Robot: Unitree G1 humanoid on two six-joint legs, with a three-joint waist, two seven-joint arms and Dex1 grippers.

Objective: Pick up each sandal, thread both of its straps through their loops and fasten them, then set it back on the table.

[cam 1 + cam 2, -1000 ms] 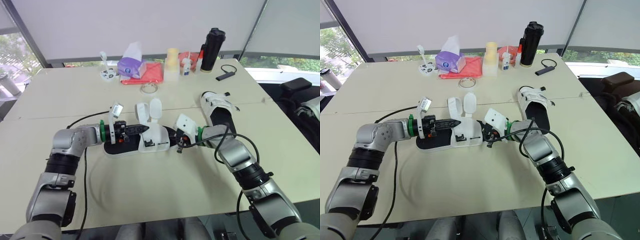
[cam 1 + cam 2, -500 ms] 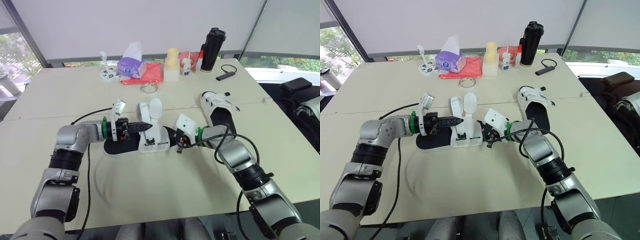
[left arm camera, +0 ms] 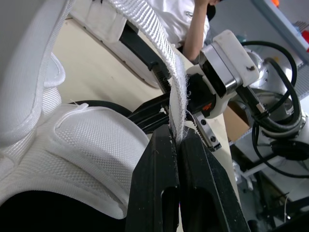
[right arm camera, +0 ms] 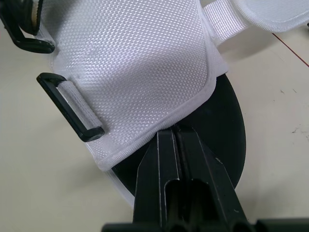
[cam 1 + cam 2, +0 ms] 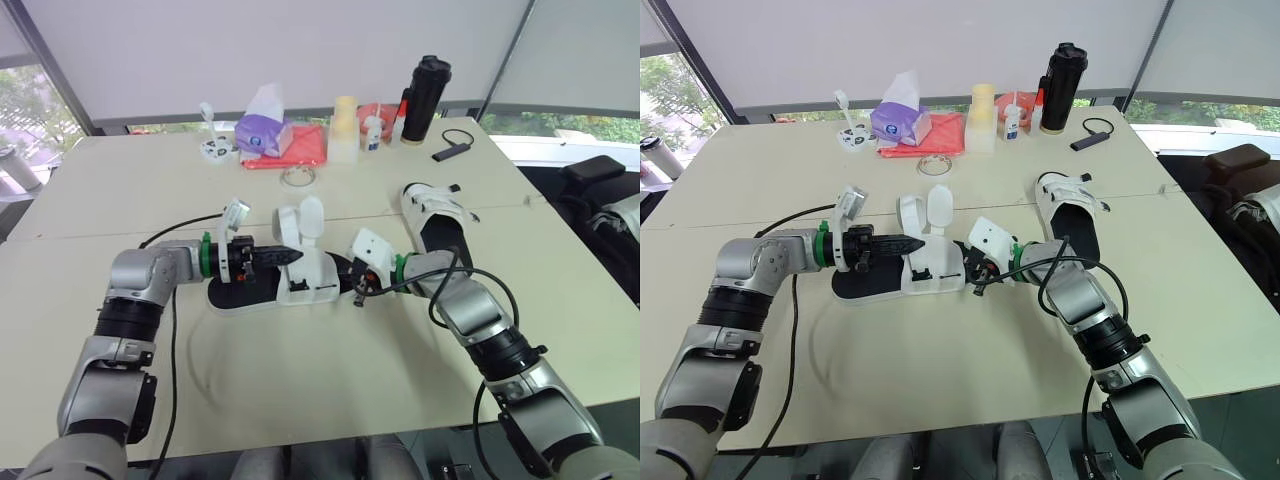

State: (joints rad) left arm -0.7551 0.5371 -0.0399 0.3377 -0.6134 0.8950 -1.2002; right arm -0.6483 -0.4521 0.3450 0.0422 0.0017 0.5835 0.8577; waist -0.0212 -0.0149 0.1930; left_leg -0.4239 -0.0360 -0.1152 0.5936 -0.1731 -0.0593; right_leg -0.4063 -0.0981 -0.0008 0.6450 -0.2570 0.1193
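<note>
Near the tabletop's (image 5: pixel 940 390) middle, the left gripper (image 3: pixel 176 140) clamps a white strap (image 3: pixel 159 43) of the sandal (image 5: pixel 865 287) while the right gripper (image 4: pixel 176 129) pinches its fabric edge.

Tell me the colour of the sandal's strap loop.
Black; the loop shows best in the right wrist view.

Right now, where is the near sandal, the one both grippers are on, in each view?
Left eye: near sandal mid-picture, left of the other sandal.
Right eye: near sandal centre, slightly left.
Left wrist: its white upper beside the left gripper, shut on the strap.
Right wrist: upper just beyond the right gripper, pinching its edge.
Shared landmark: beige table.
</note>
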